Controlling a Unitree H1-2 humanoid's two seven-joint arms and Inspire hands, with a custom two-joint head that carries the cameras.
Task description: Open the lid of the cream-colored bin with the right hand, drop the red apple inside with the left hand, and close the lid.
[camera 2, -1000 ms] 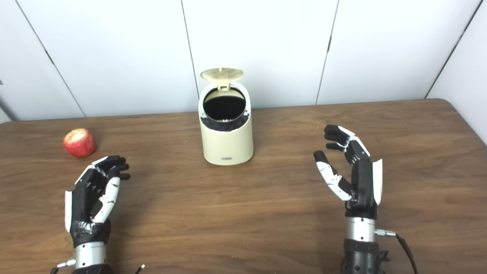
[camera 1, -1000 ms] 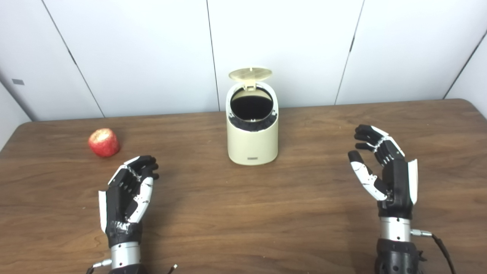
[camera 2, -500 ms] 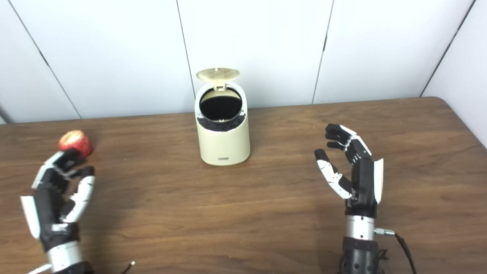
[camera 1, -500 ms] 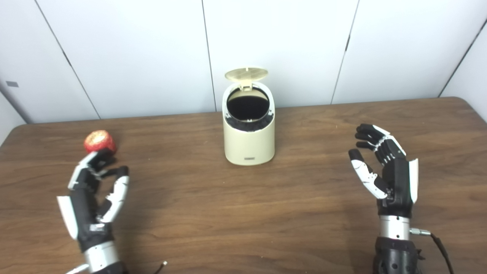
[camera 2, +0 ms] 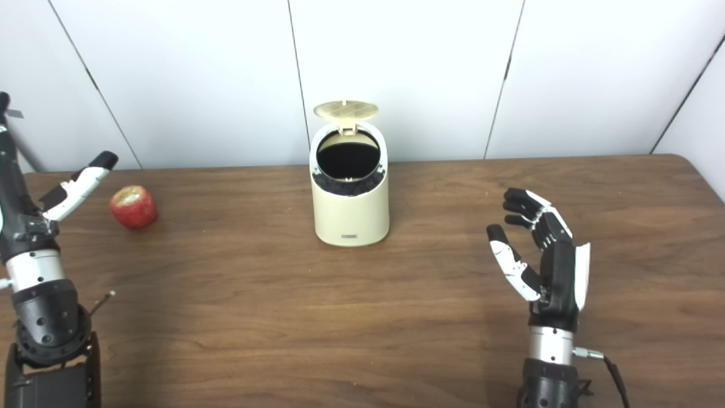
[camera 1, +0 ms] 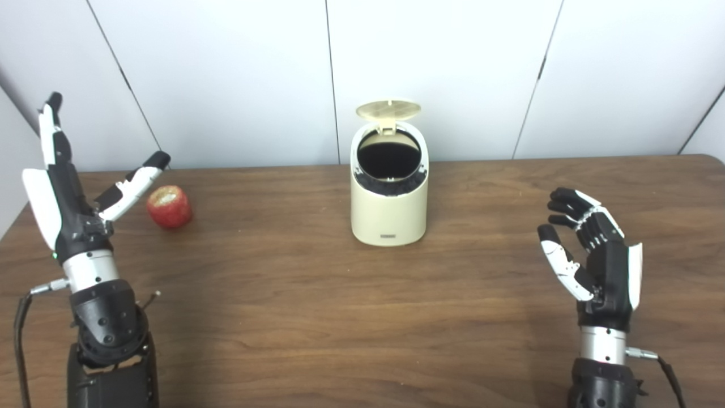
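cream-colored bin stands lid up, red apple beside the empty, spread left hand, right hand also empty, fingers apart.

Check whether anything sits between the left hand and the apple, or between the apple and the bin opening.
Nothing visible does. The left hand is open and raised beside the apple, with bare table between the apple and the bin. The lid stands open. The right hand waits off to the side.

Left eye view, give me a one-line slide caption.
Cream bin with lid open, apple on table, left hand raised open, right hand idle.
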